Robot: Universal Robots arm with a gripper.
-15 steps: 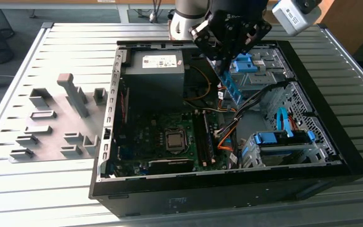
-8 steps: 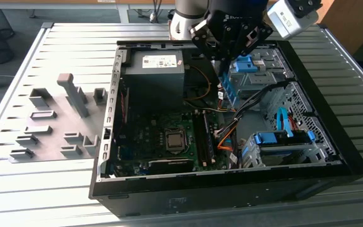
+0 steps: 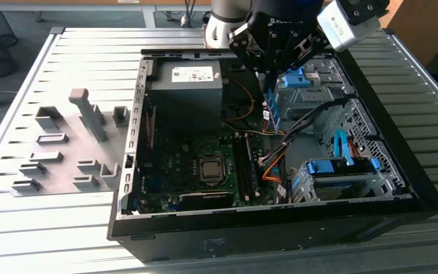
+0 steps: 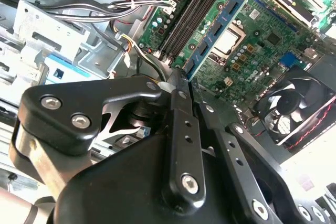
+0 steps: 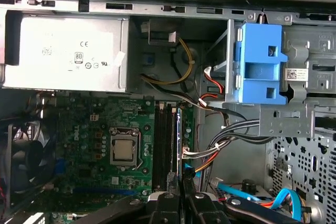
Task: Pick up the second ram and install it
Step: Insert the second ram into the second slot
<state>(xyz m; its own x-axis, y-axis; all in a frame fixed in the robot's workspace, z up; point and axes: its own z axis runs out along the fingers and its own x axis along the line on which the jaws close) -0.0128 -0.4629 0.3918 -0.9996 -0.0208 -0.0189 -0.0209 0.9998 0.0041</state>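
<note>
My gripper (image 3: 268, 85) hangs over the open computer case (image 3: 128, 188), shut on the second ram (image 3: 269, 111), a blue-green stick that reaches out sideways from the fingers. In the second wrist view the ram (image 4: 210, 40) runs out from the closed fingertips (image 4: 181, 80) with its black chips showing. In the first wrist view the ram (image 5: 179, 140) appears edge-on, just beside the long black memory slots (image 5: 163, 140) on the motherboard (image 5: 94, 124). The stick's lower edge is still above the board, over the slots (image 3: 246, 165).
A grey power supply (image 3: 187, 85) fills the case's back corner. Bundled cables (image 5: 210, 150) and a blue drive bracket (image 5: 260, 69) crowd the side next to the slots. The processor socket (image 5: 125, 148) lies on the other side. Grey holder blocks (image 3: 89, 114) stand on the slatted table at the exterior view's left.
</note>
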